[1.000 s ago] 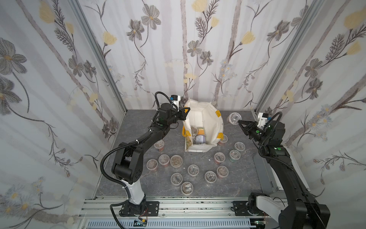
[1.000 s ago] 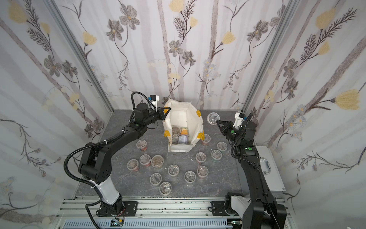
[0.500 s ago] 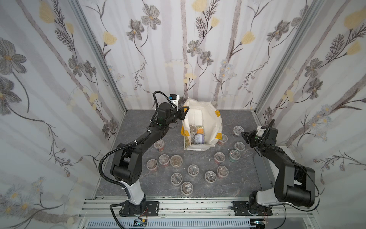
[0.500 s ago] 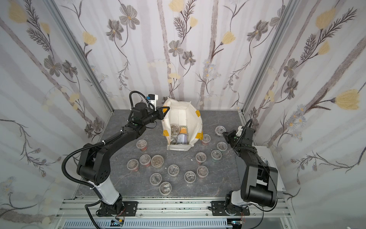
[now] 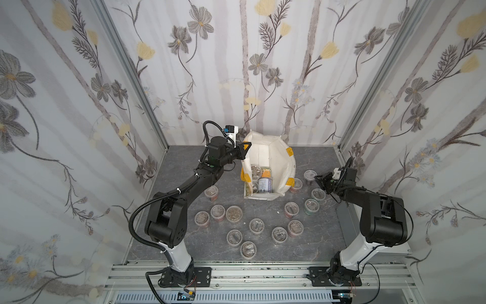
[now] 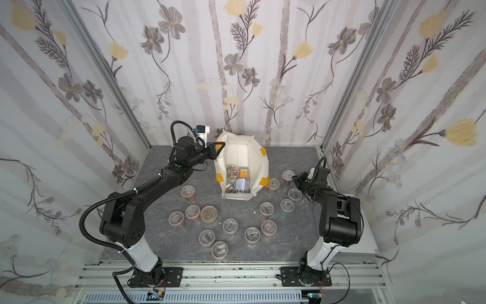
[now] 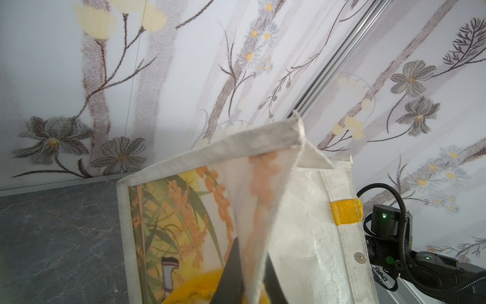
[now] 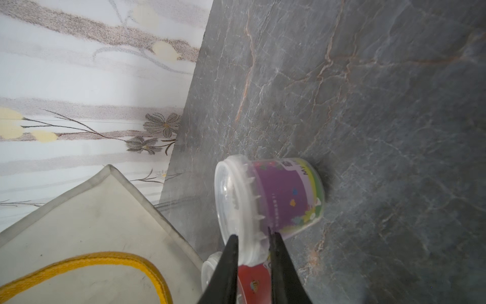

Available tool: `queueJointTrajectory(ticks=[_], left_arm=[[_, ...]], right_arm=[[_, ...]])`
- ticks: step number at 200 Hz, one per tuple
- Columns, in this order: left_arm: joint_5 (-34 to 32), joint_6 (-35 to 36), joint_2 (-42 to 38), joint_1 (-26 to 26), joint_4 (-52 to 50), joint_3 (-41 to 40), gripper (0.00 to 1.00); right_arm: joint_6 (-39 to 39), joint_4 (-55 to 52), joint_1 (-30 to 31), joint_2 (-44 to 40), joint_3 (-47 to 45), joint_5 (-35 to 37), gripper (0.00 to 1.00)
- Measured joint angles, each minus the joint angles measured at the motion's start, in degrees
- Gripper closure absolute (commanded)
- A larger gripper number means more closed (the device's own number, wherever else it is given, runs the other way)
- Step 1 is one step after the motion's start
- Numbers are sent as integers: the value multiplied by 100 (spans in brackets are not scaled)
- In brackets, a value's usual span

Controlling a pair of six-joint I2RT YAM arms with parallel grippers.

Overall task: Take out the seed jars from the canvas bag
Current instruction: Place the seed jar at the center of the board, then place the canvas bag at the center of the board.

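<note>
Limp canvas bag [image 7: 302, 210] rim clamped by left pincer [image 7: 251, 247]; seed jar [image 8: 278, 194], judged light and rigid, straddled at lid; right pincer [image 8: 252, 234] grip unclear.

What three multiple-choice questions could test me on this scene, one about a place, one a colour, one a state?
1. Where does the canvas bag stand?
A. at the back middle of the table
B. on the front rail
C. hanging from the wall

2. What colour is most of the label on the plastic jar at the jaws of the right arm?
A. black
B. purple
C. plain white

3. What are the jaws of the left arm doing?
A. hanging open
B. shut on a jar
C. shut on the bag's rim

Answers: 1 A, both top views show it there; 2 B, the right wrist view shows purple; 3 C, the left wrist view shows cloth pinched between them.
</note>
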Motion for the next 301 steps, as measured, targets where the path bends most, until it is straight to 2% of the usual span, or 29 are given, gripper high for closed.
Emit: queueJointTrajectory(ticks=[54,107,144,164,179,195,199,206,236,258,264,268,273,301], left_arm=[[15,17,-52,0,-109,0,100],[155,131,-90,-9,-144,-4,100],[219,297,-92,-37,-345,205,100],[267,345,-90,-70,-382,264,100],[295,382,-90,-98,-402,269,100],[308,382,-90,-138,-409,269,100],[310,385,-90,-146,-409,269,100],[310,385,-90,-160,-407,269,100],[306,382,-90,-203,-398,269,100],[306,380,-72,-212,-356,269,100],[302,376,-59,-214,-337,269,100],[299,365,-44,-214,-317,269,100],[297,339,-24,-214,-299,269,100],[297,181,144,-216,-205,356,100]], right_arm=[[-76,-105,17,-17,24,107,65],[-378,-896,308,-1309,-11,400,62],[-769,-1648,1126,-2942,11,1025,55],[-1056,-2124,1982,-3613,389,1626,50],[-1305,-2319,2660,-3807,793,2020,49],[-1550,-2435,3298,-3773,1097,2369,44],[-1611,-2446,3438,-3744,1132,2474,39],[-1738,-2463,3716,-3654,1204,2656,36],[-2424,-2612,4614,-2922,1707,2876,35],[-2896,-2625,4769,-2282,1976,2907,30],[-3005,-2625,4774,-2118,2033,2905,19],[-3082,-2634,4776,-1998,2076,2911,7],[-3178,-2636,4774,-1814,2135,2911,1],[-3571,-2479,4736,-1086,2243,2763,0]])
